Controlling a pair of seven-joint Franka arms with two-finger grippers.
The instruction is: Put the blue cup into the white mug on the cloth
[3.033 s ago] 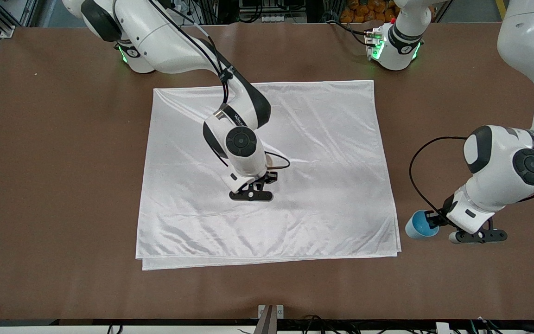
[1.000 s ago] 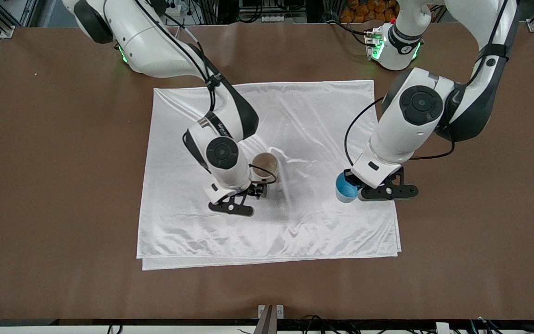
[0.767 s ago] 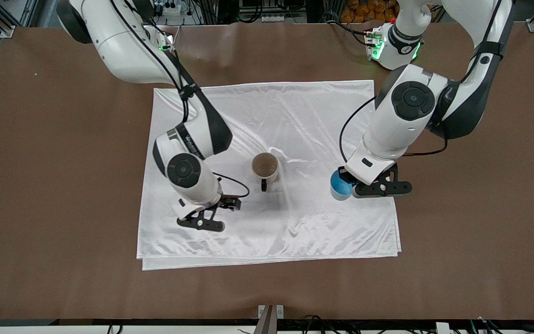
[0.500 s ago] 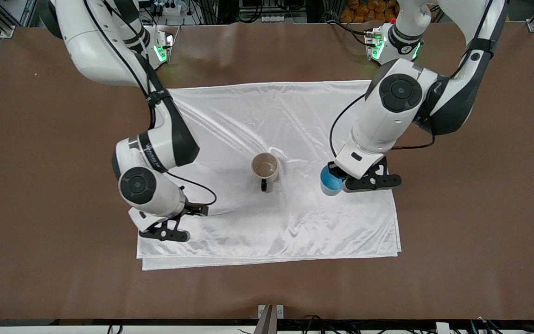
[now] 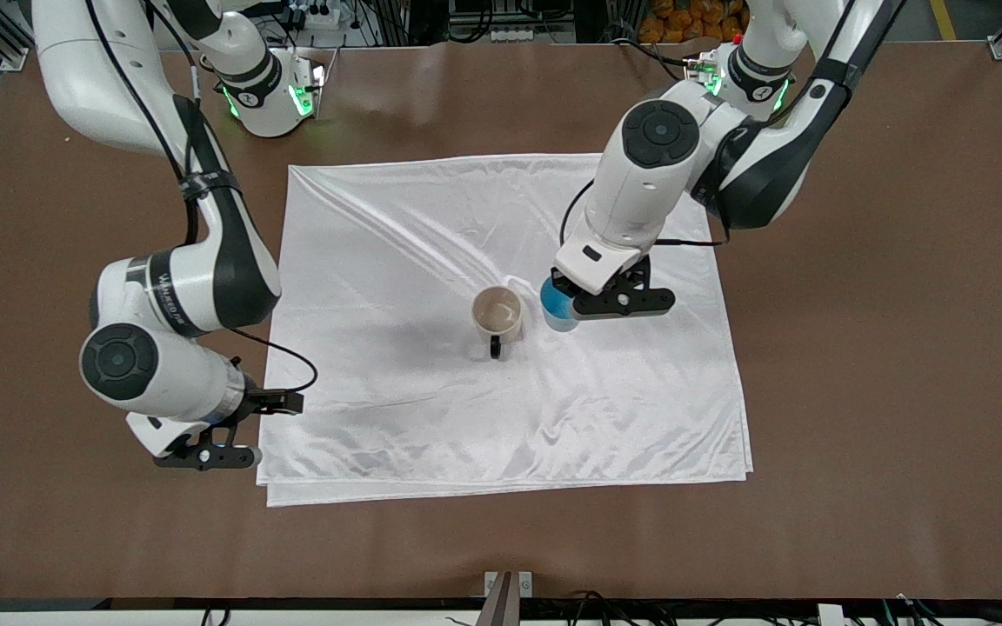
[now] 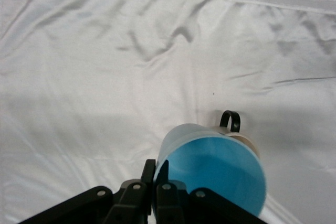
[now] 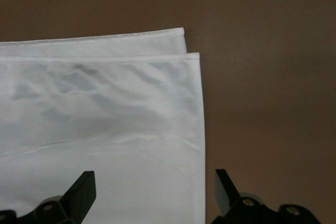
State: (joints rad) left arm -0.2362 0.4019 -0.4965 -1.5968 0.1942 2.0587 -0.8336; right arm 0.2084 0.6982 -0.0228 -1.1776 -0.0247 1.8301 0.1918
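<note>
The blue cup (image 5: 557,309) hangs tilted over the cloth (image 5: 431,226), just beside the white mug (image 5: 497,313) on the side toward the left arm's end. My left gripper (image 5: 572,300) is shut on the cup's rim. In the left wrist view the cup (image 6: 210,174) fills the foreground, pinched by the left gripper (image 6: 157,174), and the mug's black handle (image 6: 230,120) shows past it. The mug stands upright mid-cloth, its handle toward the front camera. My right gripper (image 5: 205,448) is open with nothing in it, high over the cloth's near corner at the right arm's end.
The brown table (image 5: 858,391) surrounds the cloth on every side. In the right wrist view the right gripper (image 7: 153,187) is above the cloth's doubled corner (image 7: 115,108), with bare table (image 7: 262,77) beside it.
The left arm has carried the blue cup from the cloth's edge inward to beside the mug. The right arm has drawn away from the mug to the cloth's near corner, gripper now open.
</note>
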